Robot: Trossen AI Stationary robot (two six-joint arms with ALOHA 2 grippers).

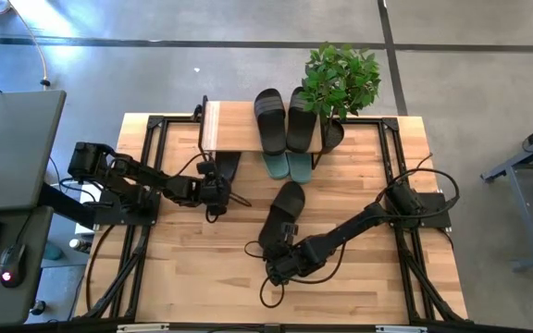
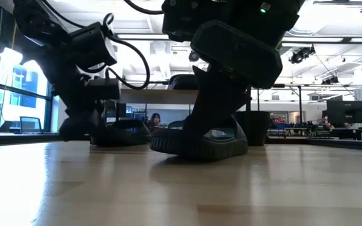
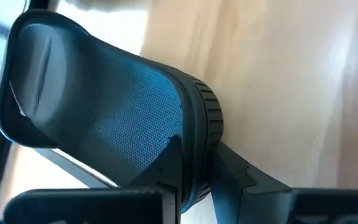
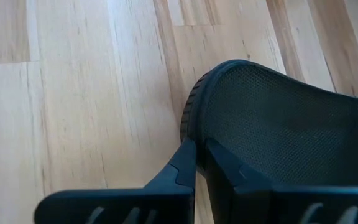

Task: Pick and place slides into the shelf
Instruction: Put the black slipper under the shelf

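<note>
Two black slides [image 1: 269,120] [image 1: 302,118] lie side by side on the shelf's plank top [image 1: 225,127]. The ends of a green pair [image 1: 288,166] stick out from under the shelf. A third black slide [image 1: 228,166] lies on the table in front of the shelf's left part, with my left gripper [image 1: 220,188] shut on its near end. A fourth black slide [image 1: 283,211] lies slantwise at the table's middle, with my right gripper [image 1: 279,242] shut on its near end. My left gripper pinches the rounded end rim [image 3: 199,118] of the slide, one finger [image 3: 169,165] on the dotted footbed and one outside the sole. The fingers slant down from the table's near left side. In the low view the slide [image 2: 121,133] sits on the table. My right gripper pinches the rim of the slide's rounded end [image 4: 194,115], one finger [image 4: 180,163] outside the sole wall and the other on the footbed side. It slants down from the near side. The slide [image 2: 200,143] rests flat on the table, strap toward the shelf.
A potted plant [image 1: 340,79] stands at the shelf's right end, its leaves overhanging the shelf top. Black frame rails [image 1: 146,148] [image 1: 396,157] run along both sides of the table. Bare wood lies in the near part of the table [image 1: 202,277].
</note>
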